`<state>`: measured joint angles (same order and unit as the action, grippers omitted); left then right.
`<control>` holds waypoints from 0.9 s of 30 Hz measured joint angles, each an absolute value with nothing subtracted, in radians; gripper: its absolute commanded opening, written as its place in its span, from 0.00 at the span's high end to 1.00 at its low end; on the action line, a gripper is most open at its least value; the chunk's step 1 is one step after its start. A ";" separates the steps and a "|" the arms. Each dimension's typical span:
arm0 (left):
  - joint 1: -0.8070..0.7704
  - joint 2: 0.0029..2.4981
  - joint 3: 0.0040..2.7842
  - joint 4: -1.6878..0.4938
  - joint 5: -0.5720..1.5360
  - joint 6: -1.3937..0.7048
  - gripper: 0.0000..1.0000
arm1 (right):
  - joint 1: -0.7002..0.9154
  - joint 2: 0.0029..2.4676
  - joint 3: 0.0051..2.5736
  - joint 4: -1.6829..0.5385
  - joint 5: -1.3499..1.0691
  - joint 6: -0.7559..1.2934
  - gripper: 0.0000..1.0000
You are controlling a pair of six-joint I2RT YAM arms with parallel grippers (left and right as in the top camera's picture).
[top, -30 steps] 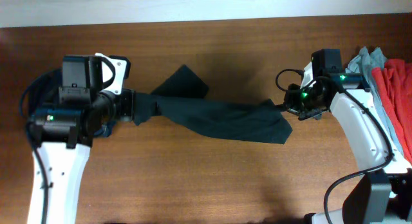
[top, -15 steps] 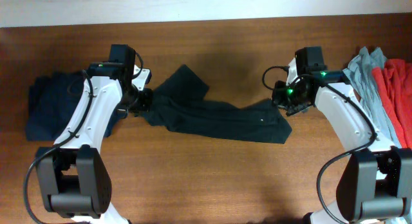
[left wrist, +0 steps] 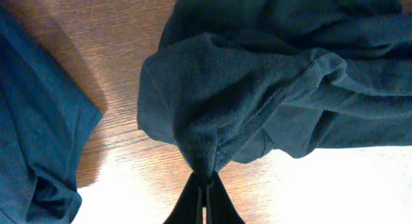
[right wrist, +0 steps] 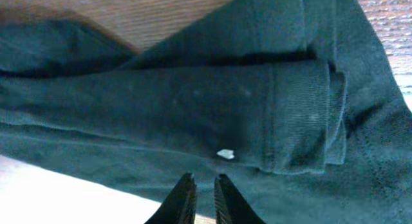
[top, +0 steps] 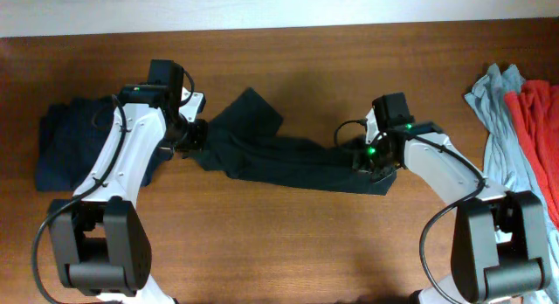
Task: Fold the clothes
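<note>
A brown wood-grain desk (top: 288, 243) fills nearly the whole overhead frame. Along the top edge runs a plain off-white strip (top: 262, 7). Glare whitens the desk at the bottom of both wrist views.

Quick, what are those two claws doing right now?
Left gripper: shut, pinching the black T-shirt.
Right gripper: slightly open, holding nothing.

T-shirt (top: 297, 167): black, plain, small white mark (right wrist: 224, 154) | left cloth (top: 65, 147): navy, plain | right cloth (top: 493, 103): grey-blue, plain | far-right cloth (top: 537, 129): red, plain | table (top: 279, 247): brown, darker wood grain | left arm (top: 122, 169), right arm (top: 437, 164): white shells, black joints | light (top: 373, 150) on right arm: green
</note>
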<state>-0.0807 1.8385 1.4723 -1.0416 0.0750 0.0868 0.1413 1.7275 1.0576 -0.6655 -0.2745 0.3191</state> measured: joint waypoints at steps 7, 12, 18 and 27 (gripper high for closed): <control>-0.081 1.839 1.472 -1.042 0.075 0.087 1.00 | 0.141 1.795 1.045 -0.572 -0.274 0.331 0.96; -0.081 1.839 1.472 -1.041 0.075 0.087 1.00 | 0.141 1.804 1.042 -0.446 -0.274 0.332 0.96; -0.081 1.839 1.472 -1.031 0.075 0.087 1.00 | 0.141 1.804 1.042 -0.355 -0.199 0.333 0.96; -0.081 1.839 1.472 -1.031 0.075 0.087 1.00 | 0.112 1.804 1.042 -0.524 -0.179 0.334 0.69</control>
